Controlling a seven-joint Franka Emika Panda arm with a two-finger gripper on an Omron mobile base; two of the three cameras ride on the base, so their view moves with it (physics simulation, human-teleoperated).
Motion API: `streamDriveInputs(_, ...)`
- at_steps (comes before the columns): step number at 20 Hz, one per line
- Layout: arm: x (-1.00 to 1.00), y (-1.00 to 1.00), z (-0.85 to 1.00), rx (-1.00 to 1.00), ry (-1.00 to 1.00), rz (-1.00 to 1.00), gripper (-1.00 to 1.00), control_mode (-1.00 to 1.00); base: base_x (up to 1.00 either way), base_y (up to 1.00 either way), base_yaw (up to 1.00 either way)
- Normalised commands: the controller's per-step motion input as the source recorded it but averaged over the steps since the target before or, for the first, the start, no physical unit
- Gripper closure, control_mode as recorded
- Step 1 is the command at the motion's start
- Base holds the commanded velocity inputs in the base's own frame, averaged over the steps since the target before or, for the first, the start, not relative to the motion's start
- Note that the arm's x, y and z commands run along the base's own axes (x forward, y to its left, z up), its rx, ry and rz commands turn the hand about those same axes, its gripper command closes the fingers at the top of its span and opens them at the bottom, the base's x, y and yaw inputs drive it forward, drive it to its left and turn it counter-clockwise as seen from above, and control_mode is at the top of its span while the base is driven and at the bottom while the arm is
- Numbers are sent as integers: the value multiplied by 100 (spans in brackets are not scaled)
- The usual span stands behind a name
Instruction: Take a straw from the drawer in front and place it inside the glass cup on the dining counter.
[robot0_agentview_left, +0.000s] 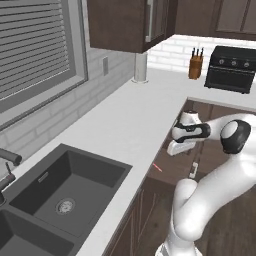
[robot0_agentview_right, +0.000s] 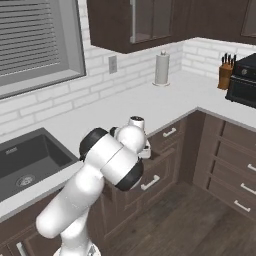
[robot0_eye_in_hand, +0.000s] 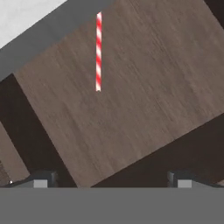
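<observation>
The red and white striped straw (robot0_eye_in_hand: 98, 51) lies flat on the wooden floor of the open drawer (robot0_eye_in_hand: 131, 100), its far end near the worktop's edge. In the left base view the straw (robot0_agentview_left: 157, 167) shows as a short red streak inside the drawer (robot0_agentview_left: 172, 172), below and left of my hand. My gripper (robot0_eye_in_hand: 111, 181) hangs above the drawer, open, its two fingertips (robot0_eye_in_hand: 41, 179) wide apart with nothing between them, and the straw lies well ahead of them. The gripper (robot0_agentview_left: 180, 148) points down over the drawer. The glass cup and the dining counter are out of view.
A white worktop (robot0_agentview_left: 125, 120) runs along the wall with a dark sink (robot0_agentview_left: 65, 195) at the left. A knife block (robot0_agentview_left: 196, 65) and a black oven (robot0_agentview_left: 232, 67) stand at the far corner, and a paper towel roll (robot0_agentview_right: 161, 69) by the wall. Closed drawers (robot0_agentview_right: 240, 170) line the right.
</observation>
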Motion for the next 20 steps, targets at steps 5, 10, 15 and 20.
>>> streamDriveInputs(5,-7,0,-47,0,-2,6,-100,-100,0,0,0)
streamDriveInputs(10,-39,-6,-34,0,0,2,-100,-100,0,0,0)
streamDriveInputs(15,-74,-17,-19,-5,0,0,-100,-100,0,0,0)
streamDriveInputs(20,-90,-34,-25,-3,-4,1,-100,-100,0,0,0)
